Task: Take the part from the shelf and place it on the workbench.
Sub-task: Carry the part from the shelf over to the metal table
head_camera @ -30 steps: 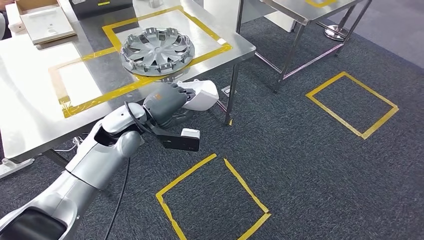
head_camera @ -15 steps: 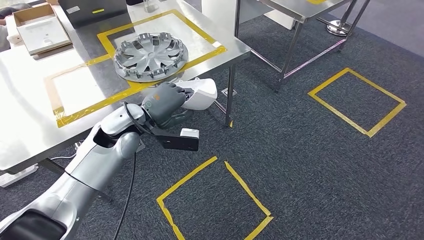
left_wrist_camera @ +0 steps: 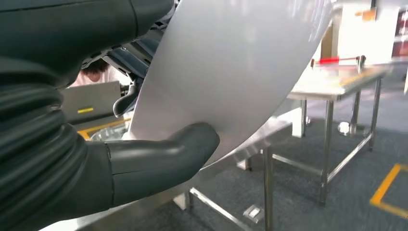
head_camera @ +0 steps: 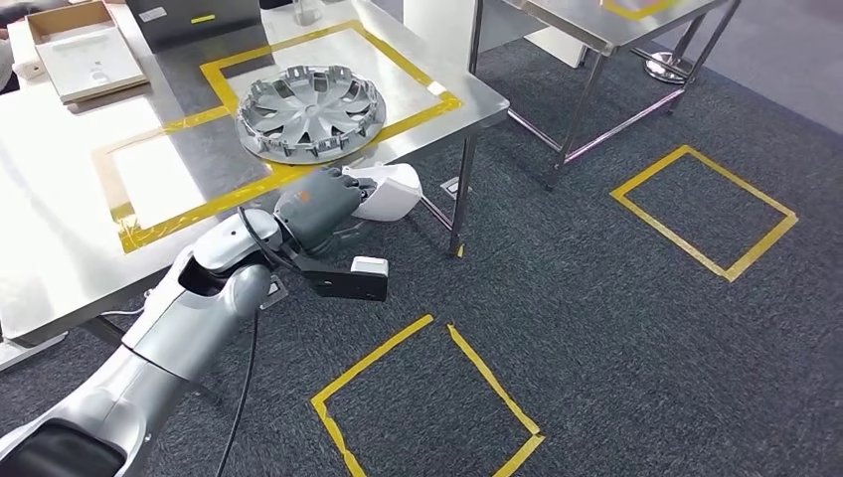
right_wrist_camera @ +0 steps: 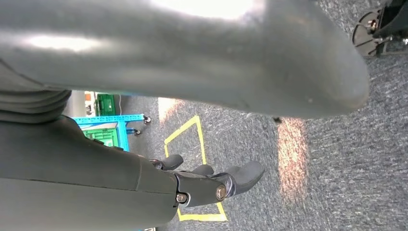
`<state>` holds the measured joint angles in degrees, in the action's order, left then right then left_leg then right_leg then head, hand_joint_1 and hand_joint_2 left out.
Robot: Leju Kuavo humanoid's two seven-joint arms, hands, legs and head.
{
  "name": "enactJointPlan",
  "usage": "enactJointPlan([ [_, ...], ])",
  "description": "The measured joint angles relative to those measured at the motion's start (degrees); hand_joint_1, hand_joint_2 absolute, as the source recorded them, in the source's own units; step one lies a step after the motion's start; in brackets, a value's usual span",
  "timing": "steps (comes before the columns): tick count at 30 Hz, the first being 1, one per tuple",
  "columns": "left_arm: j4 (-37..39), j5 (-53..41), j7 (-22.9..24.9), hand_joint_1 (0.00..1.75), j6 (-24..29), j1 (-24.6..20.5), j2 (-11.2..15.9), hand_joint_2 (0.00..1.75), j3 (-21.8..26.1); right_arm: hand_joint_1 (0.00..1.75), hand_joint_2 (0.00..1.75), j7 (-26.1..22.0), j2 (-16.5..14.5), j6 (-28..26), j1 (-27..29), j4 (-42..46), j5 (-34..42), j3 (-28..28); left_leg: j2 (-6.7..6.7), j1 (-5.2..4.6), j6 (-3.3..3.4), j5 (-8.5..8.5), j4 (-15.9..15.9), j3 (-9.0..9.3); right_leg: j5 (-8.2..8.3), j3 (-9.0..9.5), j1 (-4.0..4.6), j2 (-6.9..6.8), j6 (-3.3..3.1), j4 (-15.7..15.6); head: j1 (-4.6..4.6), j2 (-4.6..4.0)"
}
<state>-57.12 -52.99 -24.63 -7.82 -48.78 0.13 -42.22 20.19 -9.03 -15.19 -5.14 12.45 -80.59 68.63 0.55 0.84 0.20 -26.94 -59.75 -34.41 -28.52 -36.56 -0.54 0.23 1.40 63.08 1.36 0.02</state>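
My left hand [head_camera: 320,207] grips a smooth white curved part [head_camera: 388,191] just off the near edge of the steel workbench [head_camera: 60,229]. In the left wrist view the white part [left_wrist_camera: 231,72] is large and close, with the thick grey thumb [left_wrist_camera: 163,154] pressed on its near edge. A silver wheel cover [head_camera: 310,107] lies on the workbench inside a yellow taped rectangle, just beyond the held part. My right hand [right_wrist_camera: 211,185] hangs over the dark carpet with its fingers apart and nothing in it.
A shallow cardboard tray [head_camera: 84,60] and a dark box [head_camera: 194,20] stand at the back of the workbench. A second steel table [head_camera: 616,25] stands at the right rear. Yellow taped squares [head_camera: 427,397] mark the carpet. A blue cart with a green crate [right_wrist_camera: 108,130] stands on the floor.
The whole scene has shifted slightly, so the camera has moved. My left hand with the white part has barely moved and stays by the workbench edge.
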Motion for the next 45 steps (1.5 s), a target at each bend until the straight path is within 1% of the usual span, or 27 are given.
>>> enactJointPlan([
  [3,-0.1,-0.2,0.0,1.62,-0.1,-0.1,-0.2,1.75,0.0,0.0,0.0,0.0,0.0,0.0,0.0,0.0,0.0,0.0,-0.12,-0.07,0.51,-0.37,0.0,0.33,-3.52,-5.91,-0.11,-0.03,0.49,10.5,0.11,0.0],
  [4,-0.1,-0.2,0.1,1.62,-0.1,0.0,-0.2,1.75,0.0,0.0,0.0,0.0,0.0,0.0,0.1,0.0,0.0,0.0,-0.13,-0.1,0.54,-0.52,0.0,0.47,-3.46,-7.19,-0.1,-0.03,0.49,12.2,0.12,0.0],
  [5,-0.1,-0.3,0.1,1.62,-0.1,0.0,-0.3,1.75,0.0,0.0,0.0,0.0,0.0,0.0,0.1,0.0,0.0,0.0,-0.12,-0.12,0.51,-0.7,0.0,0.67,-2.35,-7.36,-0.1,-0.03,0.39,11.8,0.12,0.0],
  [7,-0.1,-0.3,0.2,1.62,-0.1,0.0,-0.5,1.75,0.0,0.0,0.0,0.0,0.0,0.0,0.1,0.0,0.0,0.0,-0.07,-0.12,0.28,-1.16,0.0,1.31,1.91,-4.52,-0.07,-0.14,-0.05,4.8,0.12,0.01],
  [9,-0.1,-0.3,0.3,1.62,-0.1,-0.2,-0.8,1.75,0.0,0.0,0.0,0.0,0.0,0.1,0.0,0.0,0.1,0.0,-0.04,-0.31,-0.22,-1.66,0.0,1.76,4.11,-1.19,0.23,-0.32,-0.56,-1.9,0.1,0.01],
  [11,0.0,-0.3,0.3,1.62,-0.1,-0.3,-1.0,1.75,0.0,0.0,0.0,-0.1,-0.1,0.1,-0.1,0.0,0.2,0.0,-0.06,-0.44,-0.85,-1.95,0.2,1.99,3.68,-0.2,0.57,-0.33,-1.05,-3.5,0.07,0.01],
  [14,0.1,-0.3,0.3,1.62,-0.1,-0.5,-1.4,1.75,0.2,0.0,0.0,0.4,-0.1,0.1,0.0,0.0,0.2,0.0,-0.2,-0.41,-1.81,-2.72,-0.3,2.31,3.28,0.75,0.26,-0.23,-2.09,-4.1,-0.07,0.0],
  [16,0.2,-0.3,0.2,1.62,-0.1,-0.6,-1.5,1.75,0.4,0.0,0.0,1.0,-0.1,0.1,0.0,0.0,0.2,0.0,-0.25,-0.34,-2.23,-4.71,-5.1,-0.06,2.78,1.73,0.05,-0.28,-2.83,-4.5,-0.23,0.0],
  [18,0.4,-0.3,0.2,1.62,-0.1,-0.6,-1.5,1.75,0.5,0.0,0.0,1.0,-0.1,0.1,0.0,0.0,0.2,0.0,-0.26,-0.32,-2.52,-6.91,-12.5,-4.64,2.04,2.48,0.08,-0.22,-3.2,-4.5,-0.28,0.01],
  [19,0.6,-0.3,0.1,1.62,-0.1,-0.4,-1.5,1.75,0.5,0.0,0.0,1.0,-0.1,0.1,0.1,0.0,0.2,0.0,-0.26,-0.31,-2.6,-6.9,-14.8,-6.39,1.62,2.96,0.09,-0.13,-3.22,-4.5,-0.29,0.01],
  [20,0.8,-0.3,0.1,1.62,-0.2,-0.3,-1.4,1.75,0.5,0.0,0.0,1.0,-0.1,0.1,0.1,0.0,0.2,0.0,-0.26,-0.31,-2.61,-5.72,-15.2,-7.24,1.18,3.53,0.1,-0.02,-3.18,-4.5,-0.29,0.01],
  [21,0.9,-0.3,0.1,1.62,-0.2,-0.2,-1.4,1.75,0.5,0.0,0.0,1.0,-0.1,0.1,0.2,0.0,0.2,0.0,-0.26,-0.32,-2.52,-3.48,-13.3,-6.97,0.71,4.2,0.1,0.09,-3.09,-4.5,-0.3,0.01],
  [23,1.1,-0.3,0.1,1.62,-0.2,-0.3,-1.3,1.75,0.6,0.0,0.0,1.0,-0.1,0.1,0.2,0.0,0.2,0.0,-0.22,-0.43,-2.09,1.51,-6.1,-4.5,-0.38,5.42,0.18,0.19,-2.72,-4.4,-0.29,0.01],
  [24,1.1,-0.3,0.1,1.62,-0.2,-0.4,-1.4,1.75,0.6,0.0,0.0,0.9,-0.1,0.1,0.2,0.0,0.2,0.0,-0.2,-0.52,-1.74,2.59,-2.8,-3.14,-0.89,5.76,0.26,0.2,-2.41,-4.4,-0.28,0.01],
  [26,1.2,-0.3,0.0,1.62,-0.2,-0.5,-1.4,1.75,0.7,0.0,0.0,0.7,-0.2,0.1,0.1,0.0,0.2,0.0,-0.1,-0.75,-1.01,2.19,0.0,-1.69,-1.41,6.15,0.39,0.18,-1.79,-4.4,-0.17,0.01],
  [29,1.3,-0.4,0.1,1.62,-0.1,-0.6,-1.6,1.75,0.9,0.0,0.0,0.7,-0.1,0.1,0.0,0.0,0.2,0.0,0.11,-0.53,0.23,1.23,0.8,-0.49,-1.38,5.88,0.38,0.09,-1.06,-2.7,-0.05,0.01],
  [30,1.3,-0.4,0.1,1.62,-0.1,-0.6,-1.6,1.75,0.9,0.0,0.0,0.7,-0.1,0.1,0.0,0.0,0.3,0.0,0.16,-0.38,0.58,0.92,1.0,0.12,-1.6,4.59,0.3,0.05,-0.79,-0.5,0.03,0.01],
  [32,1.4,-0.4,0.0,1.62,-0.1,-0.7,-1.7,1.75,1.0,0.0,0.0,0.6,-0.1,0.1,0.0,0.0,0.3,0.0,0.19,-0.22,0.94,0.1,1.3,1.25,-3.05,-0.02,0.07,0.01,-0.19,6.3,0.2,0.01],
  [34,1.5,-0.4,0.0,1.62,-0.1,-0.5,-1.7,1.75,1.0,0.0,0.0,0.5,-0.1,0.1,0.1,0.0,0.3,0.0,0.21,-0.21,0.87,-0.95,1.3,2.37,-4.7,-4.82,-0.18,0.0,0.27,11.4,0.22,0.01],
  [35,1.6,-0.4,0.0,1.62,-0.1,-0.4,-1.7,1.75,1.0,0.0,0.0,0.5,-0.1,0.1,0.2,0.0,0.3,0.0,0.24,-0.18,0.77,-1.58,1.3,3.11,-4.48,-6.16,-0.29,-0.01,0.39,11.6,0.23,0.01],
  [36,1.6,-0.4,0.0,1.62,-0.1,-0.3,-1.7,1.75,1.0,0.0,0.0,0.5,-0.1,0.1,0.2,0.0,0.3,0.0,0.27,-0.12,0.63,-2.25,1.3,3.99,-3.15,-6.55,-0.38,-0.02,0.44,10.0,0.22,0.0],
  [37,1.6,-0.4,0.0,1.62,-0.1,-0.3,-1.8,1.75,1.0,0.0,0.0,0.5,-0.1,0.1,0.3,0.0,0.3,0.0,0.27,-0.04,0.45,-2.99,1.3,4.97,-0.66,-6.1,-0.44,-0.09,0.43,6.7,0.22,0.0],
  [38,1.6,-0.4,0.0,1.62,-0.1,-0.3,-1.8,1.75,1.0,0.0,0.0,0.5,-0.1,0.1,0.4,0.0,0.3,0.0,0.23,0.0,0.21,-3.75,1.3,5.68,2.75,-5.26,-0.47,-0.29,0.37,2.7,0.24,-0.01],
  [40,1.7,-0.4,0.0,1.62,-0.1,-0.3,-1.8,1.75,1.0,0.0,0.0,0.4,-0.1,0.1,0.5,0.0,0.3,0.0,0.27,-0.06,-0.47,-5.06,1.3,6.85,6.67,-4.13,-0.25,-0.76,-0.01,-2.9,0.25,0.0],
  [41,1.8,-0.4,0.0,1.62,-0.1,-0.3,-1.9,1.75,1.0,0.0,0.0,0.4,-0.1,0.1,0.5,0.0,0.3,0.0,0.29,-0.15,-0.91,-5.53,1.4,7.21,7.31,-3.91,-0.11,-0.88,-0.36,-3.8,0.25,0.0],
  [44,1.7,-0.4,0.0,1.62,-0.1,-0.3,-2.0,1.75,1.0,0.0,0.0,0.7,-0.1,0.1,0.5,0.0,0.3,0.0,0.21,-0.16,-2.15,-5.52,-0.2,7.71,5.9,-2.52,-0.06,-0.69,-1.76,-3.8,0.2,0.01],
  [45,1.7,-0.4,0.0,1.62,-0.1,-0.5,-2.0,1.75,1.0,0.0,0.0,0.9,-0.1,0.1,0.5,0.0,0.3,0.0,0.09,-0.1,-2.37,-5.49,-2.1,6.94,5.28,-1.81,-0.1,-0.63,-2.2,-3.9,0.12,0.01],
])
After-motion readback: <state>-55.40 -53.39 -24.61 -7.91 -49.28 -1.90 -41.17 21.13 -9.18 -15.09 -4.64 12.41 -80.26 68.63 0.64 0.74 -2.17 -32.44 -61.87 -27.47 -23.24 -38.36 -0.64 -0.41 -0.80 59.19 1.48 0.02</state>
